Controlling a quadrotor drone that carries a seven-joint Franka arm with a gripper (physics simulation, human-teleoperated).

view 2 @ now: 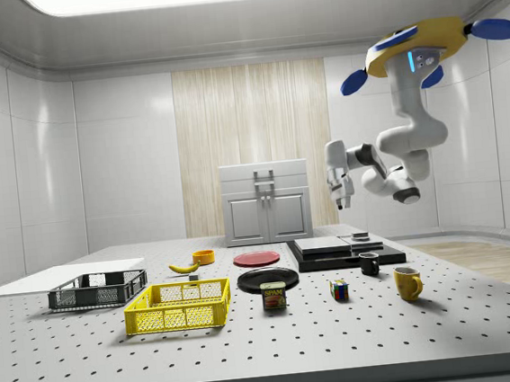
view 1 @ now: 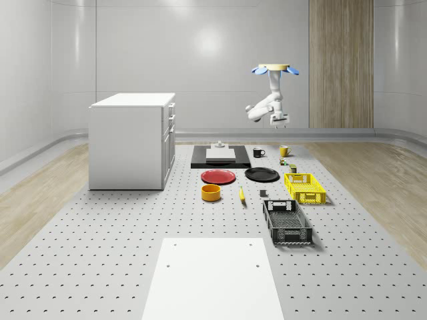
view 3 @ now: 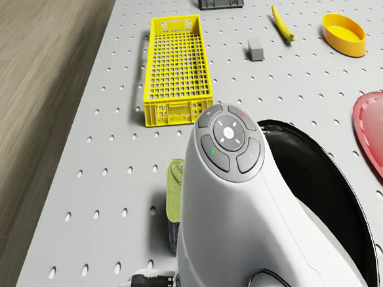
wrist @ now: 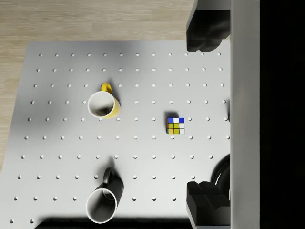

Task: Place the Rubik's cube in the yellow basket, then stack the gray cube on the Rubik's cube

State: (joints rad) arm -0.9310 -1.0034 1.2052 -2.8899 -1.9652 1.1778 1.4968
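The Rubik's cube [wrist: 175, 125] lies on the perforated table between the yellow mug [wrist: 102, 104] and the spam can [view 2: 273, 296]; it also shows as the Rubik's cube [view 2: 339, 289] in the side view. My gripper [wrist: 206, 116] hangs open, high above the cube and a little off to one side, with nothing between its fingers [wrist: 206, 28]. The drone [view 2: 422, 48] hovers over the table's far end with the arm bent below it. The yellow basket [view 3: 173, 69] stands beyond the can. The gray cube [view 3: 255, 49] rests beside the basket, near the banana [view 3: 281, 22].
A black mug [wrist: 102, 202] stands close to the Rubik's cube. A black plate [view 3: 327, 200], red plate [view 1: 218, 177], orange bowl [view 1: 211, 193] and black basket [view 1: 287, 222] lie further along the table. A white cabinet [view 1: 132, 140] rises at the whole-scene view's left.
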